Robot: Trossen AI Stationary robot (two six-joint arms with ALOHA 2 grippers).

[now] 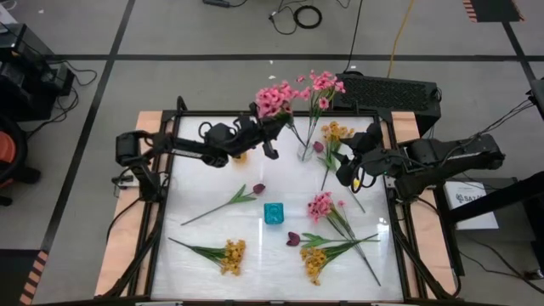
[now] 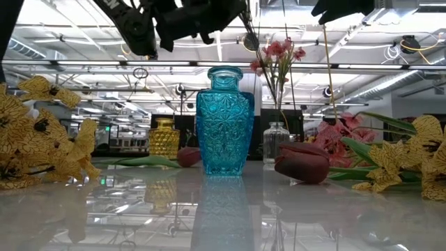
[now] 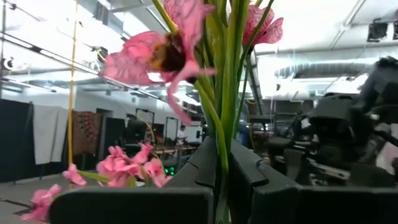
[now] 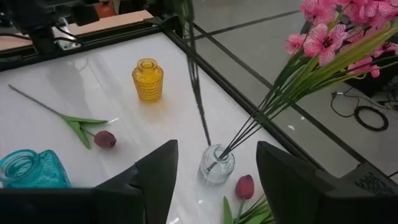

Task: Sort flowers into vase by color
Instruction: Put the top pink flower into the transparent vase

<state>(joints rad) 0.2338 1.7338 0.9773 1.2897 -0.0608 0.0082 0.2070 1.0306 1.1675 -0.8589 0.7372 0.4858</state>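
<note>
My left gripper (image 1: 270,136) is shut on a pink sprig whose blossoms (image 1: 274,99) stand high over the table's far edge. The sprig's bare lower stem (image 4: 198,87) slants down toward the clear vase (image 4: 216,165), which holds another pink sprig (image 1: 323,85). My right gripper (image 1: 352,163) hovers open to the right of that vase, and its fingers frame the vase in the right wrist view. A yellow vase (image 4: 147,78) stands under the left arm. A blue vase (image 1: 273,212) stands mid-table. Yellow (image 1: 228,255), pink (image 1: 321,206) and maroon (image 1: 258,189) sprigs lie flat on the table. My left gripper pinches the pink sprig's green stems (image 3: 225,155) between its two fingers (image 3: 252,180), a little below the blossoms (image 3: 165,53). The fingers come about level from the table's left and lie across the stems. The sprig is lifted clear and tilted, blossoms up, its lower end (image 4: 208,140) close above the clear vase's mouth.
A yellow sprig (image 1: 336,132) and a maroon bud (image 1: 319,146) lie between the clear vase and my right gripper. More yellow blossoms (image 1: 314,259) and a maroon bud (image 1: 293,239) lie near the front edge. The table's black frame (image 1: 161,212) borders the white surface.
</note>
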